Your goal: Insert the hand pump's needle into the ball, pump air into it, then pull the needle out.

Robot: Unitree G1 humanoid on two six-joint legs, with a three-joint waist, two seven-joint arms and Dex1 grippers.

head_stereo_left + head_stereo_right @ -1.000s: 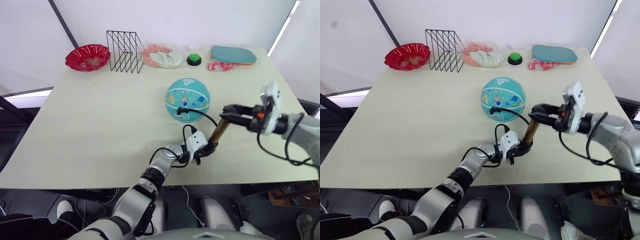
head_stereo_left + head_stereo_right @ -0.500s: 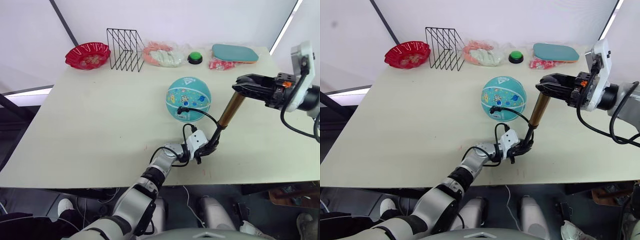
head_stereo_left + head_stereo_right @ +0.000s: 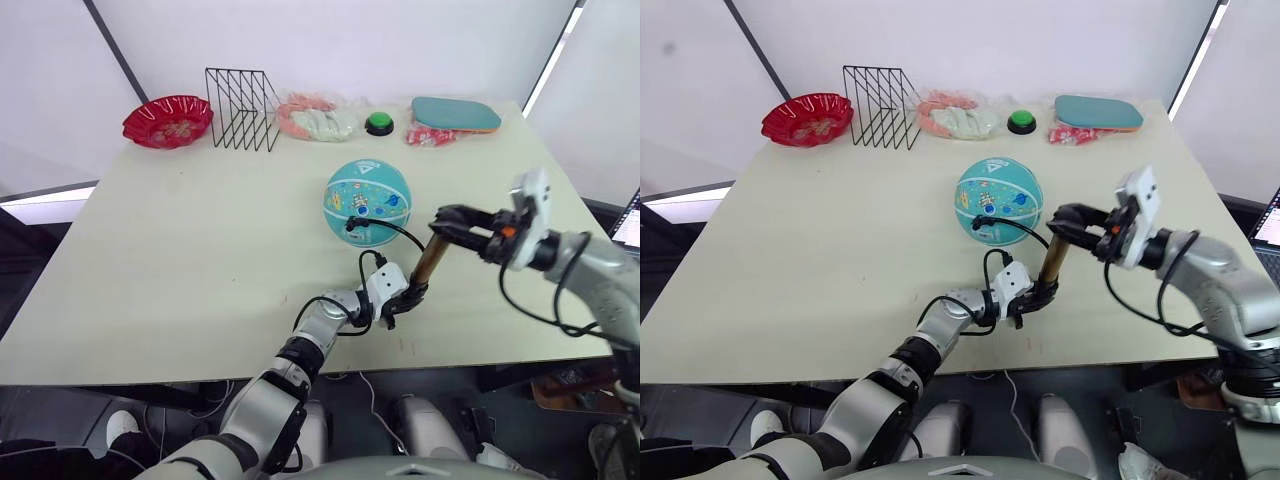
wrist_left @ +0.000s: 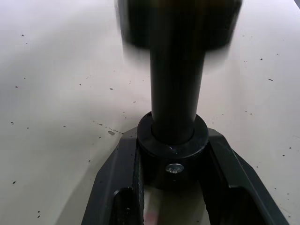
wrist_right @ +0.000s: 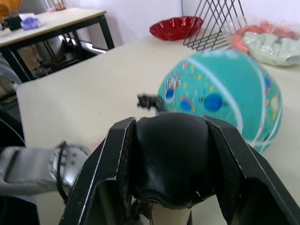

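Observation:
The teal-blue ball (image 3: 368, 200) rests on the table's middle. Just in front of it the hand pump (image 3: 432, 262) stands tilted, its bronze barrel short. My left gripper (image 3: 406, 294) is shut on the pump's black base collar (image 4: 172, 151) at the table top. My right gripper (image 3: 450, 220) is shut on the black T-handle (image 5: 171, 159) above the barrel. A thin black hose (image 3: 400, 232) loops from the base to the needle's black fitting (image 3: 349, 223), which sits against the ball's near side. The pin itself is hidden.
Along the far edge stand a red bowl (image 3: 167, 120), a black wire rack (image 3: 240, 95), a bag of pale items (image 3: 315, 120), a green button (image 3: 378, 124) and a teal paddle (image 3: 455, 113). The table's right edge (image 3: 590, 260) runs close to my right arm.
Half a second ago the handle was raised with the pump drawn out long. My right gripper has now pushed it back down. The left gripper and ball have stayed in place.

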